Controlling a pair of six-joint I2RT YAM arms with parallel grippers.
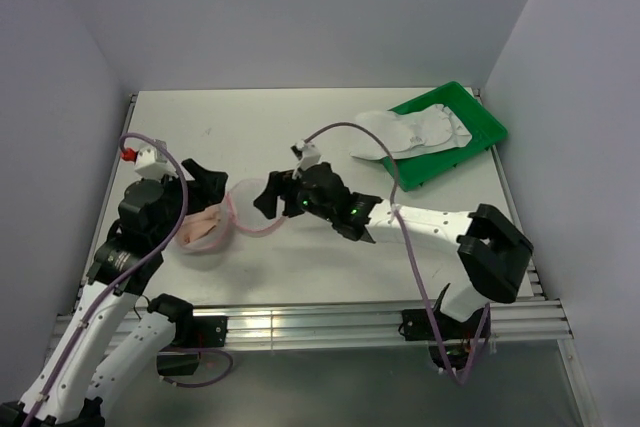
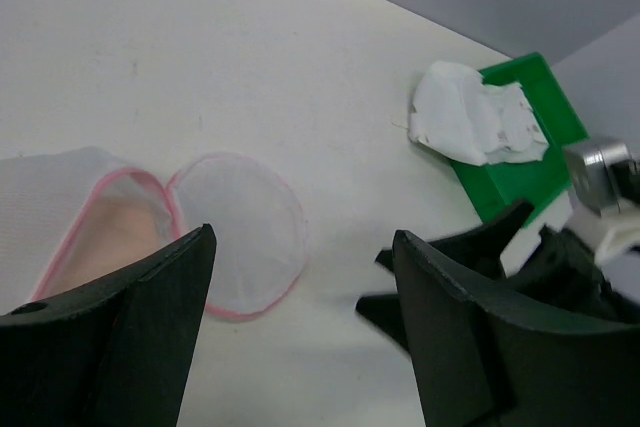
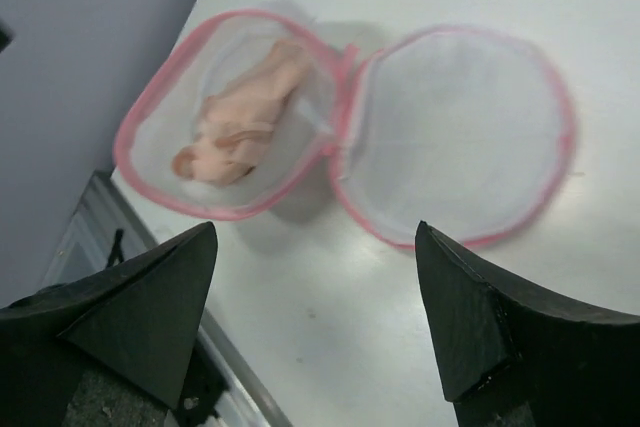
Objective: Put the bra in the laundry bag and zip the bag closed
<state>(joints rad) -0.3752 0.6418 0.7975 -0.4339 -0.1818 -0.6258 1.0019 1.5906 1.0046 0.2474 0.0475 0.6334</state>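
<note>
1. Near the left side of the desk (image 1: 260, 117) the laundry bag (image 3: 340, 107) lies unzipped and splayed like a clamshell. Its deep half faces up and its flat half is folded out beside it, the two joined at the pink rim.
2. That spread keeps the mouth wide, which is why the bra (image 3: 240, 127) can sit bunched inside the deep half, below the rim, with nothing that I can see hanging over the zipper.
3. My left jaws are parted and empty, hanging well above the bag's near edge.
4. My right jaws are spread just as wide and grip nothing. They are moving fast above the flat half, and I judge that a good stance for flipping the flat half over.
5. So I judge the placing done; the closing and zipping are not.
6. At the far right corner a green tray (image 1: 487, 123) holds white padded garments (image 1: 410, 132), well apart from my work.
7. Count:
   - one bag in two halves
   - one bra
   - one tray
   - two sets of jaws
   - white pieces I cannot number, as they overlap
</note>
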